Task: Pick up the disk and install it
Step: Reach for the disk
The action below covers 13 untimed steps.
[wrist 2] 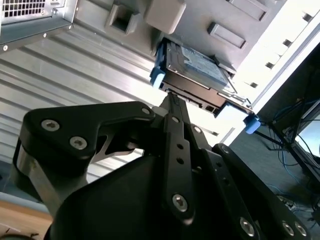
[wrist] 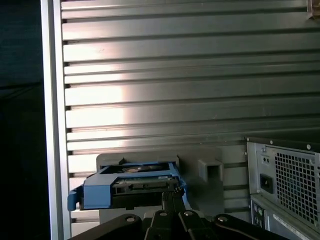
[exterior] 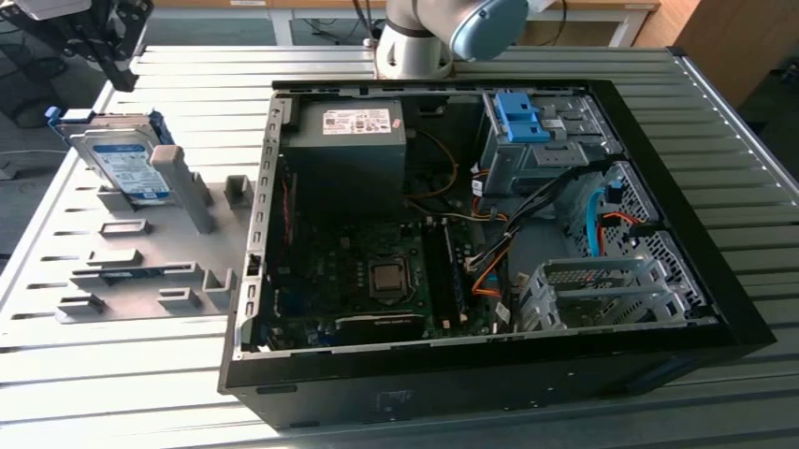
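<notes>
Black pincer [wrist 2: 171,100] with silver screws [wrist 2: 180,201]; silver arm [exterior: 413,47], blue-grey cap [exterior: 489,23].

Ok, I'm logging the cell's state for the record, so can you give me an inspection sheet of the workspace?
Surface: slatted metal table, with a grey fixture plate at the exterior view's left.
Job's things: disk stands tilted in a holder on the plate; open computer case sits beside the plate.
Clutter: nothing seen.
Grippers: pincer is above the disk, shut and empty; not touching it.
Cables: orange, blue and black wires inside the case.
Surroundings: wooden furniture beyond the table.
</notes>
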### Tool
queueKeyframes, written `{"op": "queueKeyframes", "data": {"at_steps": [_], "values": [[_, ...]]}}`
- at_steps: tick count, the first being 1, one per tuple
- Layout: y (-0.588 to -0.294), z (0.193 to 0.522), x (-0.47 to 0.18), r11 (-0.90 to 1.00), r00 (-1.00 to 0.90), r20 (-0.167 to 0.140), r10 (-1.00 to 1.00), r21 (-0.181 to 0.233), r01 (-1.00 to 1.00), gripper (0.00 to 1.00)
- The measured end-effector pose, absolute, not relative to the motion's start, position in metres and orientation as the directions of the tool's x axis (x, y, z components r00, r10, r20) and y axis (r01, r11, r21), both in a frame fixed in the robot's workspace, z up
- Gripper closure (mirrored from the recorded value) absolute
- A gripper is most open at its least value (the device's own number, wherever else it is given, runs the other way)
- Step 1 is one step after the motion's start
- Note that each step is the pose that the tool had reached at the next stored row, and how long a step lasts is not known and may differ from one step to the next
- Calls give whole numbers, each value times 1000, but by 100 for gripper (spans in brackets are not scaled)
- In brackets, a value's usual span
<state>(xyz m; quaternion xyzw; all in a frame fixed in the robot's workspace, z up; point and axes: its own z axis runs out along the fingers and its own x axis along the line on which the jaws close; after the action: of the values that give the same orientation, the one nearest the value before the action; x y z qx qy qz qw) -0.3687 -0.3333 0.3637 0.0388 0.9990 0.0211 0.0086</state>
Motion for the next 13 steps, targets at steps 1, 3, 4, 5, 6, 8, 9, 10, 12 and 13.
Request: {"op": "queueKeyframes", "data": {"at_steps": [1, 3, 4, 5, 6, 8, 9, 10, 12, 13], "values": [[-334, 363, -370, 996, -997, -15, 78, 43, 77, 89], [-335, 363, -371, 996, -997, -16, 78, 37, 77, 89], [-336, 362, -372, 997, -997, -16, 78, 32, 77, 89], [-337, 362, -372, 997, -997, -17, 78, 24, 77, 89], [-338, 362, -372, 997, -997, -18, 77, 13, 77, 89], [-338, 362, -372, 997, -997, -18, 77, 9, 77, 89], [-338, 362, -372, 997, -997, -18, 77, 9, 77, 89], [-338, 362, -372, 997, -997, -18, 77, 9, 77, 89], [-338, 362, -372, 997, -997, -18, 77, 9, 77, 89], [-338, 362, -372, 997, -997, -18, 77, 9, 77, 89]]}}
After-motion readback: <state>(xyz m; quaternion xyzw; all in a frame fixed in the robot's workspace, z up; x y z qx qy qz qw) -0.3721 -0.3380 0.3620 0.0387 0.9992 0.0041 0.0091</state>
